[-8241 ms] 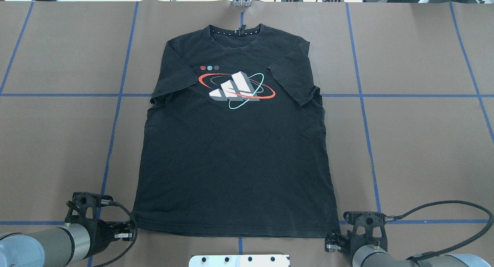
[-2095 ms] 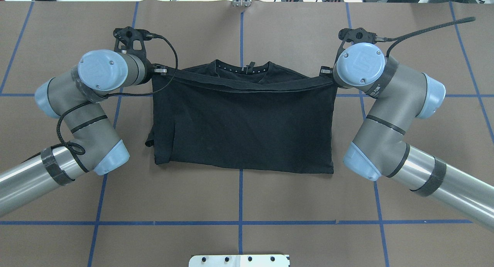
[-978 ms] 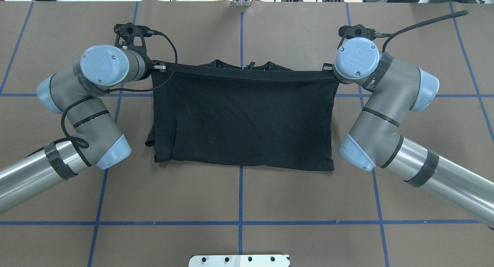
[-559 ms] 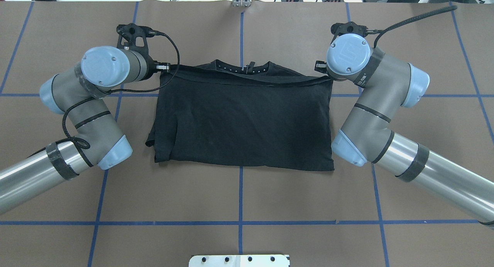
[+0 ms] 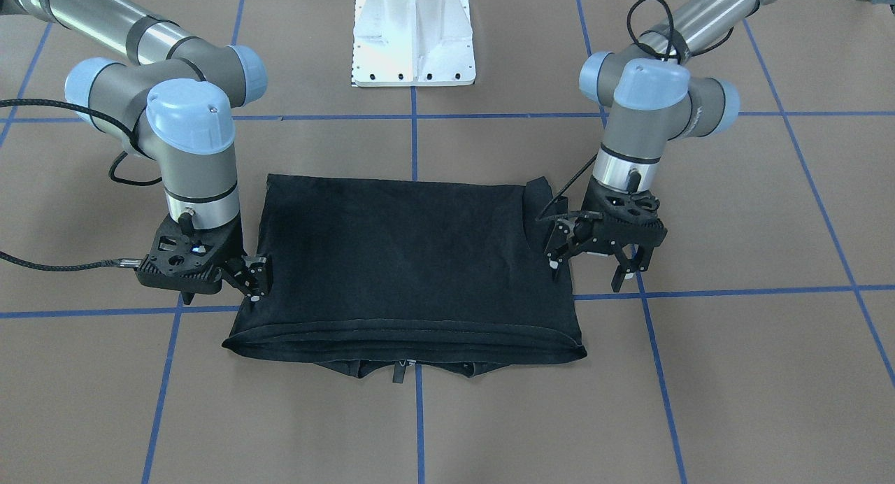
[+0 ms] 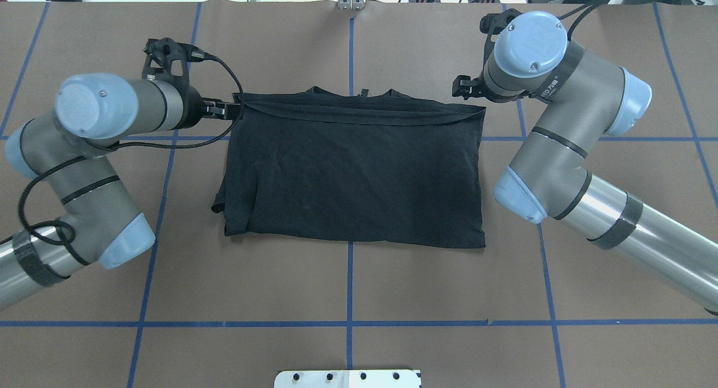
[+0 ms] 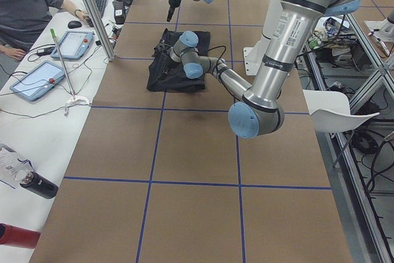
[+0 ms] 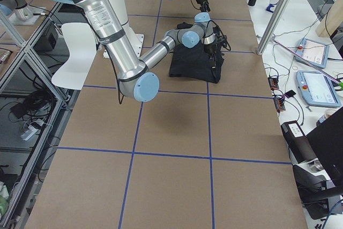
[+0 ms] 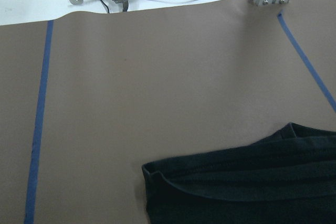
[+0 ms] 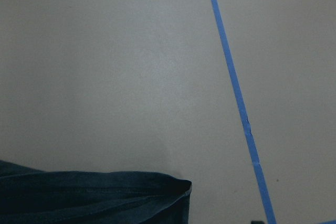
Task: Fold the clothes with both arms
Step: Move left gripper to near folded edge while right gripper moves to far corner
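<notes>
T-shirt (image 6: 353, 175) lies folded in half, plain black side up, mid-table on brown paper (image 6: 348, 287) gridded with blue tape (image 6: 349, 343). At its left far corner the left gripper (image 5: 587, 271) hangs with fingers spread wide, one tip at the cloth's edge, gripping nothing. The collar (image 5: 398, 367) peeks out beyond the far hem. Just beside the right far corner the right gripper (image 6: 460, 87) stands parted and empty. Both wrist views show only loose shirt corners on paper. The left side view alone shows a seated person (image 7: 24, 10).
</notes>
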Tool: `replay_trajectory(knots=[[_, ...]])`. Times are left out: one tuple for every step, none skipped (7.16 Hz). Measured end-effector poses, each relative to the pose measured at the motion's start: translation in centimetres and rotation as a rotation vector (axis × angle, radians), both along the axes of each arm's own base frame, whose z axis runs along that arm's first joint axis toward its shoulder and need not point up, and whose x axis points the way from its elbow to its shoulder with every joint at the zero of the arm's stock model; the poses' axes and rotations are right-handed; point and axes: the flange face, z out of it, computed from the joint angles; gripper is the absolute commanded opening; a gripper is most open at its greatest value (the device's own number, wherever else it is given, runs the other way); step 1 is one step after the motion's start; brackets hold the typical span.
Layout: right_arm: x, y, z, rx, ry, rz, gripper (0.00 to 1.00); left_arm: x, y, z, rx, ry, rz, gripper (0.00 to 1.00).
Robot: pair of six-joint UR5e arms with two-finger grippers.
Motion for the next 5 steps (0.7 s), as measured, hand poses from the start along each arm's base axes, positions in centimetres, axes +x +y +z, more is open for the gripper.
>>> replay_trajectory(knots=[[1.0,1.0,0.0,0.015,-0.008,-0.022,1.0,-1.0,2.0,0.4,-0.004,0.011,0.025,1.0],[1.7,1.7,0.0,0.025,-0.013,-0.038,1.0,-0.7,3.6,1.1,-0.016,0.013,0.049,1.0],[2.0,2.1,0.0,0.03,-0.016,-0.045,1.0,0.9,5.5,1.9,-0.052,0.025,0.074,1.0],[2.1,2.2,0.0,0.033,-0.017,-0.048,1.0,3.1,7.8,2.7,-0.107,0.05,0.094,0.99],[2.2,2.3,-0.1,0.035,-0.019,-0.049,1.0,4.7,9.8,3.7,-0.15,0.069,0.108,0.92]])
